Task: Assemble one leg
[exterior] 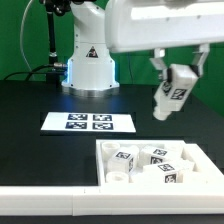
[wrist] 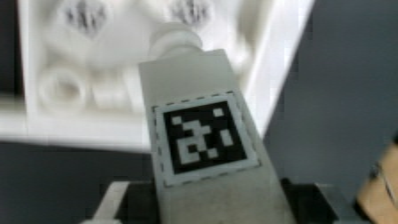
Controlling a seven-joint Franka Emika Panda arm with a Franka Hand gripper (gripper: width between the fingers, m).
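My gripper point(exterior: 171, 80) is shut on a white oblong leg point(exterior: 171, 98) with a black-and-white tag on its face. It holds the leg tilted in the air, above and just behind the white walled tray point(exterior: 105, 152) at the exterior view's right. In the wrist view the leg point(wrist: 201, 125) fills the middle, its far end pointing toward the tray point(wrist: 276, 60), and my gripper point(wrist: 205, 200) clamps its near end. Several more tagged white legs point(exterior: 150, 158) lie in the tray.
The marker board point(exterior: 88, 122) lies flat on the black table left of centre in the exterior view. The robot's white base point(exterior: 88, 62) stands behind it. A long white bar point(exterior: 60, 202) runs along the near edge.
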